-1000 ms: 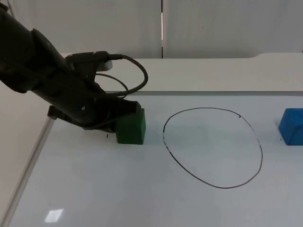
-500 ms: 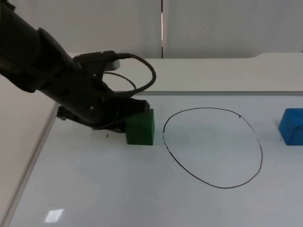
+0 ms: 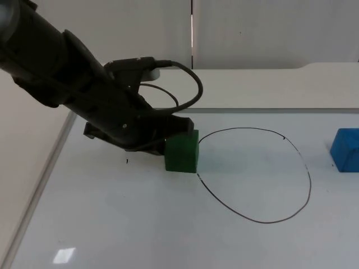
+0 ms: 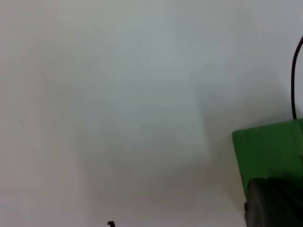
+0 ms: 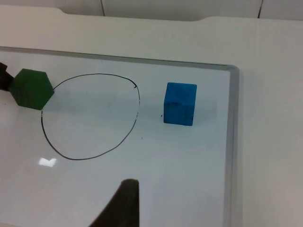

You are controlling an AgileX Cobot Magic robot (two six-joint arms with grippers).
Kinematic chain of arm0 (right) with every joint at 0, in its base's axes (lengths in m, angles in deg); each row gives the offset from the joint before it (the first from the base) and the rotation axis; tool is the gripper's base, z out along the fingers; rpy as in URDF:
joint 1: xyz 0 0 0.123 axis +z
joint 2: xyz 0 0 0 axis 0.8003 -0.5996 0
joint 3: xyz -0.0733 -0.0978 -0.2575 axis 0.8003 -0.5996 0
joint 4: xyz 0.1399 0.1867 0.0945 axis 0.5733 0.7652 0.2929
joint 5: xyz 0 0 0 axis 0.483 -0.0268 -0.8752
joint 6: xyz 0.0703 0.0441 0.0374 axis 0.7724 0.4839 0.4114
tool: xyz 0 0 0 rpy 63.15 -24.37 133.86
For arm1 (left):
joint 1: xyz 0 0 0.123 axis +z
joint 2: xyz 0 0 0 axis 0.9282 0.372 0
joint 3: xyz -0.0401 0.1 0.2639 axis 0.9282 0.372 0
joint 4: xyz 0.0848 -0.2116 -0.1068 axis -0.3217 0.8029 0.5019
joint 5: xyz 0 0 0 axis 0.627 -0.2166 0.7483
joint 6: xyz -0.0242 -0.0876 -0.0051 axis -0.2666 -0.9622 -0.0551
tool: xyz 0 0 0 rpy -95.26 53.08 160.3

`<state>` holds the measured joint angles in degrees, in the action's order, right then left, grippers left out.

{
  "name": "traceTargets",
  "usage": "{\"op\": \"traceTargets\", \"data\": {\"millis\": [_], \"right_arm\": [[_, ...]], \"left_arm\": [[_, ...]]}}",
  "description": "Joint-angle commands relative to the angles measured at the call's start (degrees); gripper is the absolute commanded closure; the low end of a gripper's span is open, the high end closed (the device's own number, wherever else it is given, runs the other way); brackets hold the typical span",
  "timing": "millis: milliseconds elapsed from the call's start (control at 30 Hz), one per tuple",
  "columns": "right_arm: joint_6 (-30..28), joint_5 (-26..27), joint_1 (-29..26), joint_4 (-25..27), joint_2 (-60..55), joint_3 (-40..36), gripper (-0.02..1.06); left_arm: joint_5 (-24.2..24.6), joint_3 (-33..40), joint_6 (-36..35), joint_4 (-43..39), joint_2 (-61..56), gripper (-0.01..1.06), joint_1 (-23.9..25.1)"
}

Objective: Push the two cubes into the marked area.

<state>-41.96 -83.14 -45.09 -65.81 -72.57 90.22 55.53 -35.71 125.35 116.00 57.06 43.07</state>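
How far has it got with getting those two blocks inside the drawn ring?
Done: nothing is inside yet. In hand: the left end effector presses against the green cube, which sits at the marked ring's edge. Left: finish that push, then move the blue cube, untouched outside the ring; the right arm waits.

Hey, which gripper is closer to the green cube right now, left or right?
Left. The left gripper presses against the green cube at the marked circle's edge. The right gripper waits far off, on the blue cube's side of the circle.
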Motion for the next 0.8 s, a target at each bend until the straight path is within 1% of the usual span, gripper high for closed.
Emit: {"op": "traceTargets", "data": {"millis": [0,133,300,367,433,567,767], "right_arm": [[-0.5,0.4,-0.4,-0.1,0.2,-0.3,-0.01],[-0.5,0.4,-0.4,-0.1,0.2,-0.3,-0.01],[-0.5,0.4,-0.4,-0.1,0.2,-0.3,-0.01],[-0.5,0.4,-0.4,-0.1,0.2,-0.3,-0.01],[-0.5,0.4,-0.4,-0.1,0.2,-0.3,-0.01],[-0.5,0.4,-0.4,-0.1,0.2,-0.3,-0.01],[-0.5,0.4,-0.4,-0.1,0.2,-0.3,-0.01]], "left_arm": [[0.4,-0.4,0.2,1.3,0.0,1.05,-0.6],[0.1,-0.5,0.2,1.3,0.0,1.05,-2.3],[-0.1,-1.1,0.5,1.3,0.0,1.05,-3.2],[-0.1,-1.4,0.5,1.3,0.0,1.05,-3.2],[-1.5,-1.4,0.7,1.3,0.0,1.05,-3.2],[-2.5,-1.4,0.7,1.0,0.1,1.05,-3.2],[-2.9,-1.4,0.7,0.9,0.1,1.05,-3.2]]}}
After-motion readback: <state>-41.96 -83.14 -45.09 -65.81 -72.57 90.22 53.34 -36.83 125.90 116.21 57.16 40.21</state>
